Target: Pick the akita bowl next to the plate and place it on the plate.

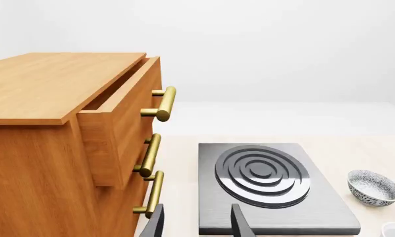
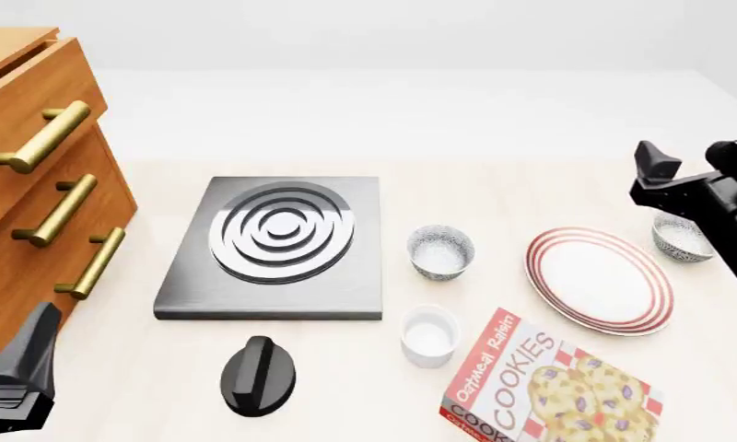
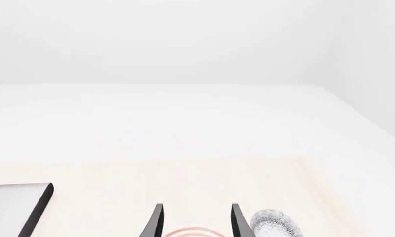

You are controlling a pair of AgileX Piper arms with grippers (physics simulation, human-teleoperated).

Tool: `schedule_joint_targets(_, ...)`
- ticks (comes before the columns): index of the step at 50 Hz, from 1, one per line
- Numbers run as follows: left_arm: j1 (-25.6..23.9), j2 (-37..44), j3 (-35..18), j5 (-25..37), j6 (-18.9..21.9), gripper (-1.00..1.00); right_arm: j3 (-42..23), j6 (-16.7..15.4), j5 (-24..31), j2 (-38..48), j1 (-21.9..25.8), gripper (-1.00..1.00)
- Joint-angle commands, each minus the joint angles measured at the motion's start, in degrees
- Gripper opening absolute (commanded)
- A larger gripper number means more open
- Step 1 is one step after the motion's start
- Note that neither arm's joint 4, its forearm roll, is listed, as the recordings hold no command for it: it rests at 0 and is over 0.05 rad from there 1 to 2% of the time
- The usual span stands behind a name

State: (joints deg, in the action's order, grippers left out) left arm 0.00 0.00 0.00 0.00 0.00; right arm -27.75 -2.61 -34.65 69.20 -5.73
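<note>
The right gripper [image 3: 195, 222], fingers wide with nothing in them, is hanging near the bowl [image 2: 681, 238] beside the plate [image 2: 599, 280], ready to grab.

Bare table behind plate [image 2: 600, 279]; cookie box [image 2: 551, 384] crowds its front.

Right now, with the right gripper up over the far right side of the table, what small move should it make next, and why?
Probably lower the open right gripper toward the small grey-speckled akita bowl just right of the large red-ringed white plate. That bowl almost touches the plate; its twin sits farther off, toward the stove, and the gripper holds nothing.
</note>
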Motion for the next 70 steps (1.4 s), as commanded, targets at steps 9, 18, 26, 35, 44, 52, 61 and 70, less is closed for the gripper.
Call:
schedule_joint_targets(9, 0.0, 0.0, 0.0, 0.0, 0.0, 1.0, -3.65, -0.41, 0.19, 5.35, -1.7, 1.0)
schedule_joint_targets(18, 0.0, 0.0, 0.0, 0.0, 0.0, 1.0, -4.84, -0.39, 1.03, 6.13, -1.94, 1.0)
schedule_joint_targets(26, 0.0, 0.0, 0.0, 0.0, 0.0, 1.0, -5.61, -0.3, 1.14, 7.25, -2.58, 1.0)
schedule_joint_targets(35, 0.0, 0.0, 0.0, 0.0, 0.0, 1.0, -6.61, 0.52, 1.71, 8.17, -3.89, 1.0)
schedule_joint_targets(44, 0.0, 0.0, 0.0, 0.0, 0.0, 1.0, -8.31, 1.55, 3.22, 8.61, -5.38, 1.0)
schedule_joint_targets(52, 0.0, 0.0, 0.0, 0.0, 0.0, 1.0, -9.27, 2.43, 3.92, 9.1, -6.53, 1.0)
schedule_joint_targets(61, 0.0, 0.0, 0.0, 0.0, 0.0, 1.0, -9.87, 3.76, 3.97, 10.64, -8.36, 1.0)
schedule_joint_targets(70, 0.0, 0.0, 0.0, 0.0, 0.0, 1.0, -10.89, 5.16, 5.07, 11.24, -9.65, 1.0)
